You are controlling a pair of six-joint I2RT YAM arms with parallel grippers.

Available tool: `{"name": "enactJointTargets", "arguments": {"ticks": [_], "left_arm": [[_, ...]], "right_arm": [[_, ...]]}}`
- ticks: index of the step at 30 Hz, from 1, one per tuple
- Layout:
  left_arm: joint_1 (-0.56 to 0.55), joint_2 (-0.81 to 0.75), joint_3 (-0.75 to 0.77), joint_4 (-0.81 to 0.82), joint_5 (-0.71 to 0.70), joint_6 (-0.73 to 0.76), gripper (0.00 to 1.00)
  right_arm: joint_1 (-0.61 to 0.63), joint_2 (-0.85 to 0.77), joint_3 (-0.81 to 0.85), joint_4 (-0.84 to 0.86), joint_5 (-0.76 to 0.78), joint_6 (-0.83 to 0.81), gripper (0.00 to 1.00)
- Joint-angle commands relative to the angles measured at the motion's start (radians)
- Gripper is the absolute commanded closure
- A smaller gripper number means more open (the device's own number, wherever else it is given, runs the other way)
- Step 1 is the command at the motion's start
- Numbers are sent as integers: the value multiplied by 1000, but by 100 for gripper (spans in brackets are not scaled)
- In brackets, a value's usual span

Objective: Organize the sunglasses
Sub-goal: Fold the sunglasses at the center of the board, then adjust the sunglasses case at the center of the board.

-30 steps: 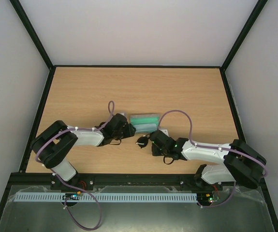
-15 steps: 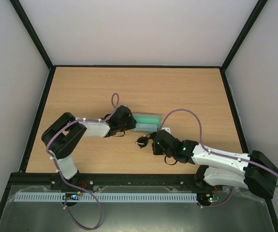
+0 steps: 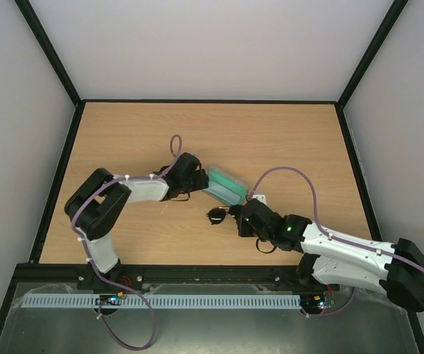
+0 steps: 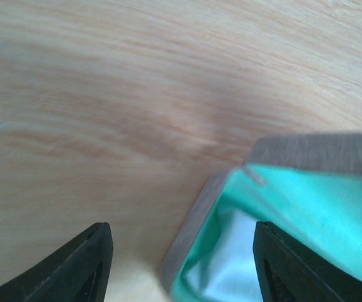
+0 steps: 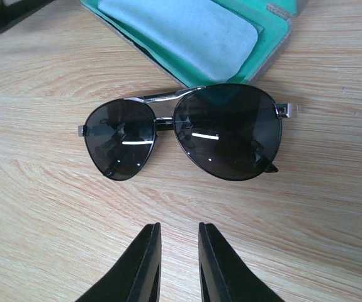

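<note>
The sunglasses (image 5: 181, 129) lie folded on the wooden table, with dark lenses and a thin black frame, right against the near edge of the open grey case (image 5: 275, 25). They are small in the top view (image 3: 217, 215). The case (image 3: 225, 188) is green inside and holds a light blue cloth (image 5: 181, 31). My right gripper (image 5: 179, 236) hovers just short of the sunglasses, its jaws a narrow gap apart with nothing between them. My left gripper (image 4: 184, 258) is open wide around the case's end rim (image 4: 196, 233), and neither finger touches it.
A small white piece (image 3: 259, 198) on my right wrist shows by the case's right end. The right arm's purple cable (image 3: 293, 177) arches over the table behind it. A black rail (image 3: 212, 101) borders the table on all sides, with white walls beyond.
The case has swung from lying level to slanting, its right end nearer me. My left gripper reached to its end and opened wider. The right arm stretched out; the sunglasses stayed put.
</note>
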Motion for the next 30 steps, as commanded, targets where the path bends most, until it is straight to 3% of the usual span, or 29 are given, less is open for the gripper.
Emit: {"name": "enactJointTargets", "arguments": {"ticks": [1,5,9,11,22,30], "left_arm": [[6,-141,-80,-122,-43,0,36],[5,-246,-174,-147,-45,-21,39],[-16,-273,-255,-101,-8,-57,61],[-38,-244,-266,-79,-2,-72,68],[-72,10,-115,-3,33,-61,72],[-73,102,-37,6,55,-43,72]], "right_arm": [[4,-28,53,-68,41,3,82],[-14,-24,66,-96,100,10,80],[-96,-11,63,-103,137,1,80],[-148,-6,55,-92,141,-12,80],[-364,88,0,37,88,-72,80],[-381,187,-39,166,29,-93,80]]}}
